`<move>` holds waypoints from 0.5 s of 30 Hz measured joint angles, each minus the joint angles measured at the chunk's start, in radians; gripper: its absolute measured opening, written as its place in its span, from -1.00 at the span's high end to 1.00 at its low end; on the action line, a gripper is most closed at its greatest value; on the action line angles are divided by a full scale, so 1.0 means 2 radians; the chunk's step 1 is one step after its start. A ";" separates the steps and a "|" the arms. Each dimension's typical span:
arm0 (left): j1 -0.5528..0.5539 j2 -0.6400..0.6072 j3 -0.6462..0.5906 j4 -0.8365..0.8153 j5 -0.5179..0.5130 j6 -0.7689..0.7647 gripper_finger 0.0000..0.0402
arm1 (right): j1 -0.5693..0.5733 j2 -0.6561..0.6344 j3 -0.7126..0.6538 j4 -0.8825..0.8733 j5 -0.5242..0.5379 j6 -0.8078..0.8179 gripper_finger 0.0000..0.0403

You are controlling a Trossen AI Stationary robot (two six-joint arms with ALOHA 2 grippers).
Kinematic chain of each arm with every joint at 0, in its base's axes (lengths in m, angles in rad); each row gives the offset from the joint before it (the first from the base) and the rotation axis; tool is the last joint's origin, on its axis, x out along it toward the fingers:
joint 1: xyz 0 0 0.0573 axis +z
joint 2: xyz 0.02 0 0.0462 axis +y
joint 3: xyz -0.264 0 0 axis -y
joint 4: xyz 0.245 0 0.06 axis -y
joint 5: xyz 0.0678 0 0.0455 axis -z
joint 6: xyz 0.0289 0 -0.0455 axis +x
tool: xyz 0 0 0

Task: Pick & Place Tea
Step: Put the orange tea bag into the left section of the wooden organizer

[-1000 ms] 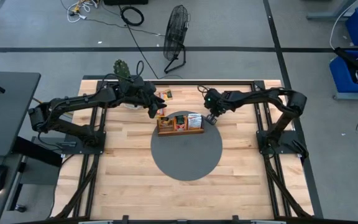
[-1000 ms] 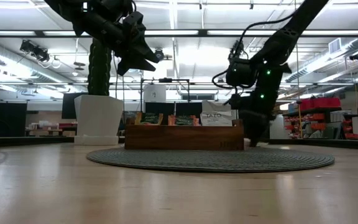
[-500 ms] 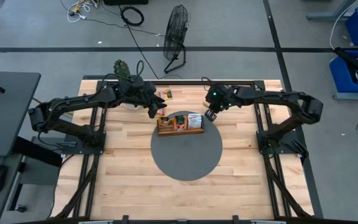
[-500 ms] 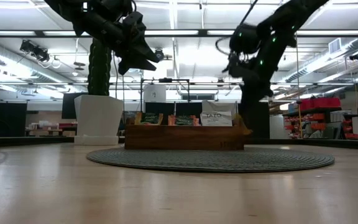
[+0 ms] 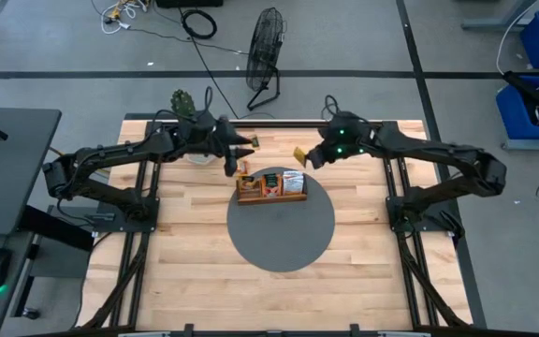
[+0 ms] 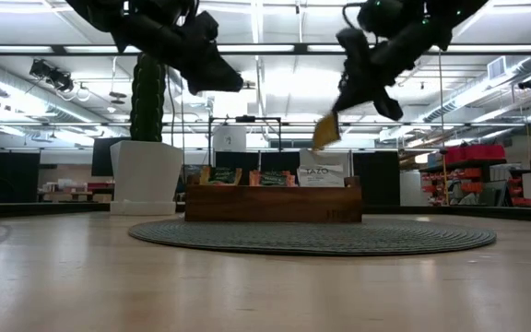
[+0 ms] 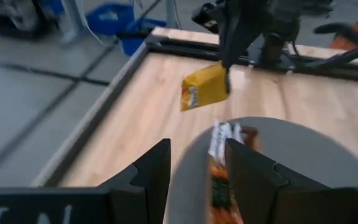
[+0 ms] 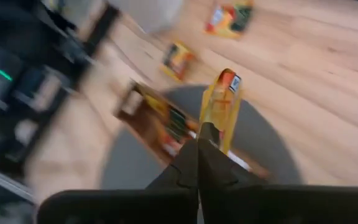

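Observation:
A brown wooden tray (image 5: 271,186) with several tea sachets standing in its slots rests on a grey round mat (image 5: 281,229); it also shows in the low view (image 6: 273,201). My right gripper (image 5: 309,156) hovers above the tray's far right corner, shut on a yellow tea sachet (image 5: 299,155) (image 6: 326,131) (image 7: 204,87). My left gripper (image 5: 239,153) (image 7: 196,174) hangs open above the tray's left end, with nothing between its fingers. Loose sachets (image 5: 250,142) (image 8: 178,57) lie flat on the wood behind the tray. My right gripper pinches the yellow sachet at one edge (image 8: 209,129) between its two fingers. The fingers slant down from the table's right. The sachet hangs tilted below the fingertips (image 6: 337,109), lifted clear of the tray and the mat.
A cactus in a white pot (image 5: 186,105) (image 6: 145,175) stands at the table's far left, behind my left arm. Dark metal rails (image 5: 382,124) frame the far and side edges. The near half of the wooden table (image 5: 279,295) lies in front of the mat.
My right gripper has risen from the mat beside the tray's right end toward the far edge and rolled about its own line. The yellow sachet it holds now hangs clear above the tray. My left gripper has rolled in place.

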 joint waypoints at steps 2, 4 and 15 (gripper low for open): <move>0.000 0.000 0.000 0.014 -0.011 0.036 0.22 | 0.000 -0.007 0.000 0.036 -0.008 0.039 1.00; 0.000 0.000 0.000 0.033 -0.013 0.071 0.22 | 0.000 -0.013 0.000 0.079 -0.016 0.079 1.00; -0.027 0.000 0.000 0.114 -0.063 0.241 0.22 | 0.000 -0.018 0.000 0.276 -0.009 0.246 1.00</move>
